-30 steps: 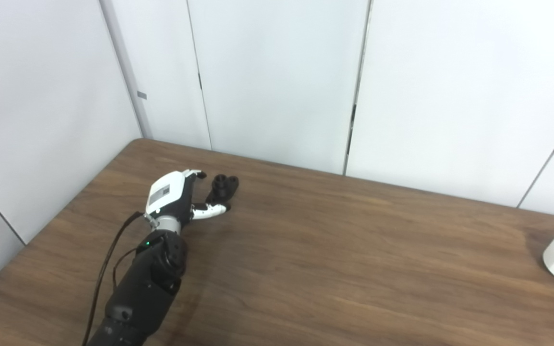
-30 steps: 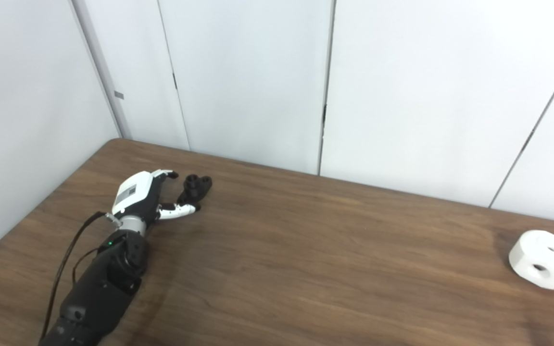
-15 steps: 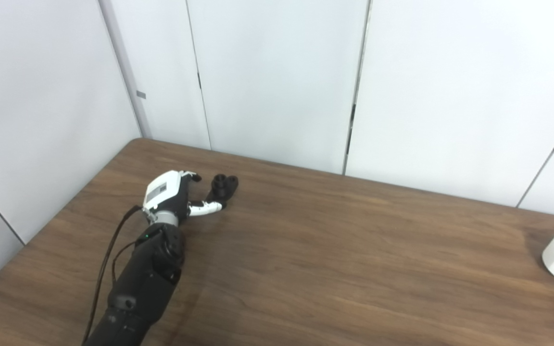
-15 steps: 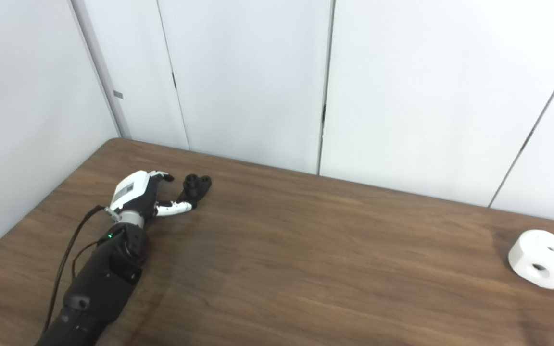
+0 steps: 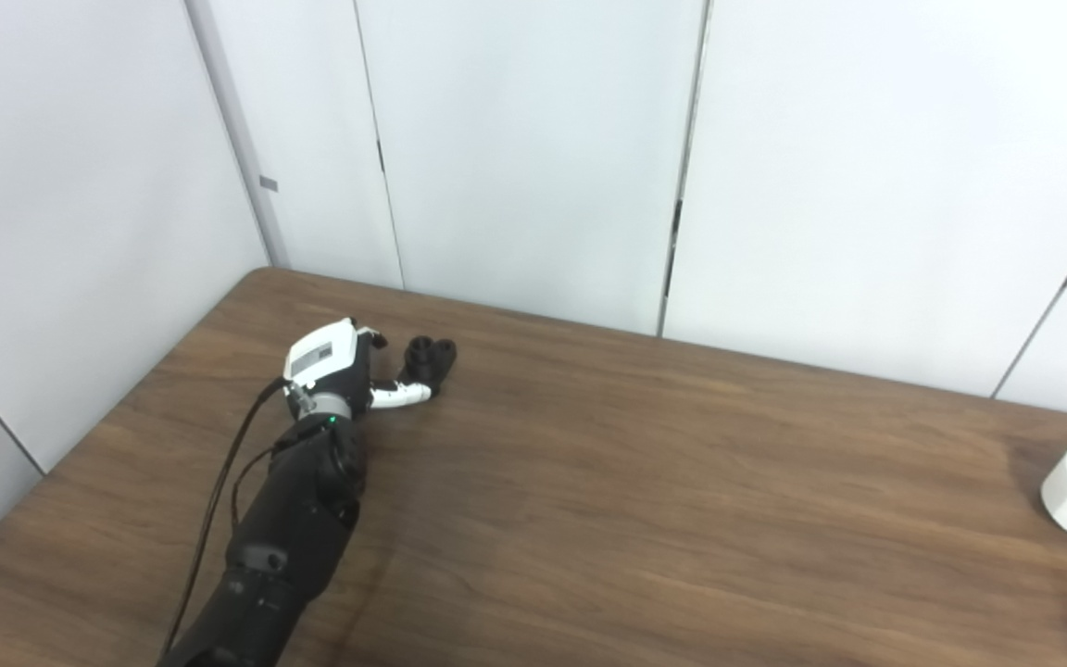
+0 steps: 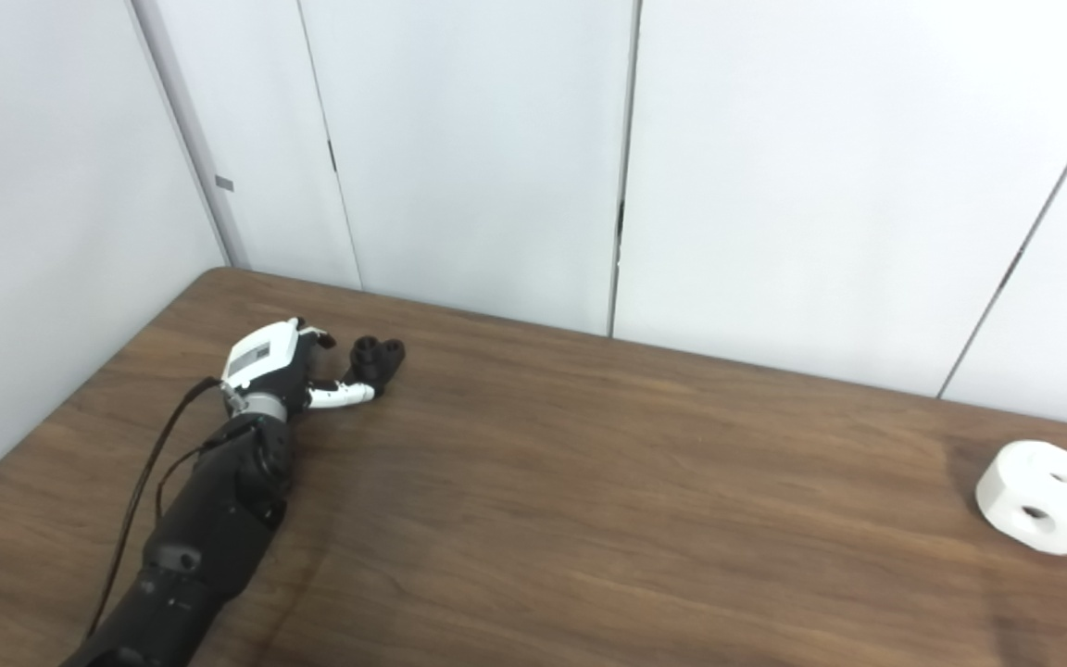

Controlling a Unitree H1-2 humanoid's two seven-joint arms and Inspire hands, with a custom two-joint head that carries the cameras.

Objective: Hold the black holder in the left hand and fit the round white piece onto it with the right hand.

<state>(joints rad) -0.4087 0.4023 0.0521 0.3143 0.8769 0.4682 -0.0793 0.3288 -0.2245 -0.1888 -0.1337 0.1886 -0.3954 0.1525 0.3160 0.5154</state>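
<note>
The black holder, a small dark piece with two round sockets on top, stands on the brown table near its far left corner. My left hand reaches along the table just left of it, fingers apart. Its thumb lies against the holder's near side and its fingertips curl just left of the holder, not closed around it. The round white piece, a thick disc with holes, lies far off at the right side of the table. My right hand is out of view.
White wall panels rise directly behind the table's far edge. The table's left edge runs diagonally close to my left arm. Bare wood stretches between the holder and the white piece.
My left arm has moved forward only a little, the hand staying in about the same spot beside the holder. The holder and the white piece have stayed where they were.
</note>
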